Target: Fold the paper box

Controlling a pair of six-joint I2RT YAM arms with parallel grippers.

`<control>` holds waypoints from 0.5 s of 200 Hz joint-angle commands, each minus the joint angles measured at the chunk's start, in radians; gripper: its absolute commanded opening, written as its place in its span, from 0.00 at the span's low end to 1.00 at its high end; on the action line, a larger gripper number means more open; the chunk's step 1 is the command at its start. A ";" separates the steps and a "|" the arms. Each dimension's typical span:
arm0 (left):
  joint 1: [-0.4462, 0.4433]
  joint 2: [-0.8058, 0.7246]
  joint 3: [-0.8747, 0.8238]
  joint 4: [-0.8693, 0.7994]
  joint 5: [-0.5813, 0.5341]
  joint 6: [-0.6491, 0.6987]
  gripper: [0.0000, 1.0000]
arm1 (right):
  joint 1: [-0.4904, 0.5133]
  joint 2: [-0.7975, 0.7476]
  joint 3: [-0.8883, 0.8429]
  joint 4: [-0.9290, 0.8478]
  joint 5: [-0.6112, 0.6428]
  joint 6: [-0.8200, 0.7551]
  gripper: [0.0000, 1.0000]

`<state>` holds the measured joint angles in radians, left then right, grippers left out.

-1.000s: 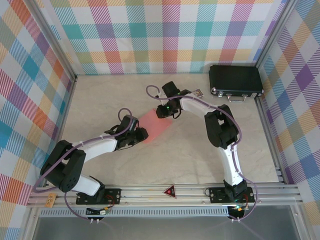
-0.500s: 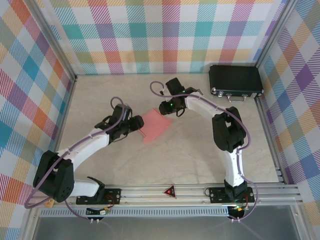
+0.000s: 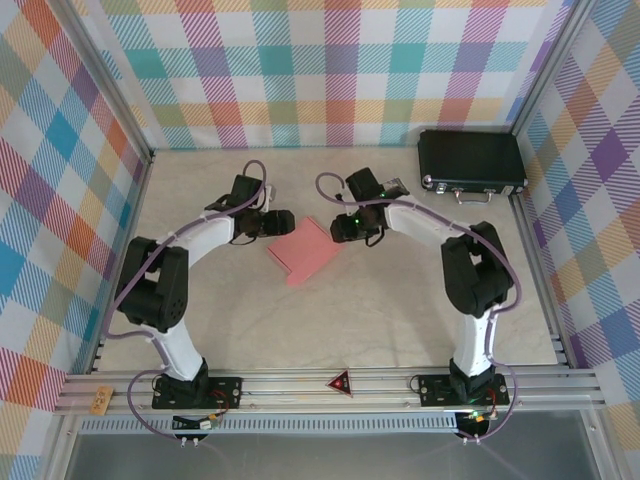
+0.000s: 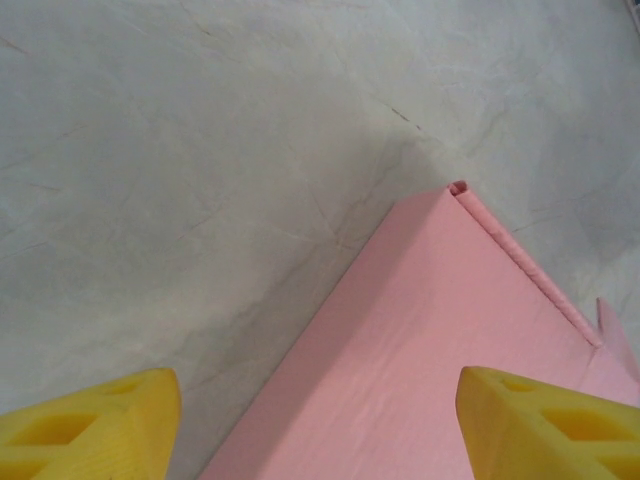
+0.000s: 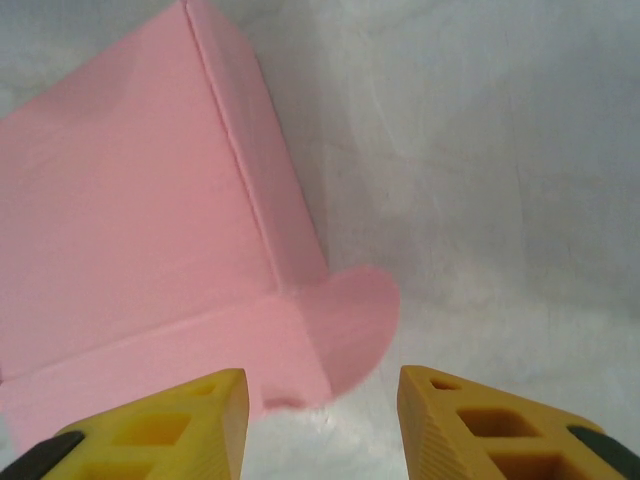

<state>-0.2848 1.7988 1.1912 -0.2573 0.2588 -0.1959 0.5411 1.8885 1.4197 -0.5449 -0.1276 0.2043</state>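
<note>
Paper box (image 3: 303,252) lies flat on the table (image 3: 400,310), about mid-table, turned diagonally, w/ one corner pointing to the back. It sits between the two grippers, and neither grips it.

L gripper (image 3: 288,223) is at the box's back-left edge, arm reaching in from the left. In the left wrist view the yellow fingers (image 4: 90,425) stand wide apart w/ nothing clamped; the box (image 4: 430,350) lies below and ahead of them, one corner and a folded-over edge strip visible.

R gripper (image 3: 336,230) is at the box's back-right corner. In the right wrist view its fingers (image 5: 170,425) are parted moderately, narrower than the L, empty gap between. Box (image 5: 130,230) is just ahead, top face and a side panel showing, plus a rounded tab sticking out at the near corner, flat on the table.

From above, either set of tips is v. close to the box edge; possibly touching, can't tell at this res.

Black case (image 3: 472,163) sits at the back-right, well apart from the box.
</note>
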 commanded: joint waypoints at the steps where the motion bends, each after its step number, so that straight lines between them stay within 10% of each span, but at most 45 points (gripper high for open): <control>1: 0.016 0.054 0.061 0.009 0.112 0.088 0.72 | -0.015 -0.101 -0.070 0.054 -0.047 0.064 0.45; 100: 0.007 0.048 -0.044 0.056 0.219 -0.037 0.65 | -0.024 -0.295 -0.393 0.202 -0.104 0.205 0.50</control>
<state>-0.2764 1.8858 1.2068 -0.2268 0.4496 -0.1562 0.5228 1.6428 1.0710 -0.4171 -0.1841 0.3458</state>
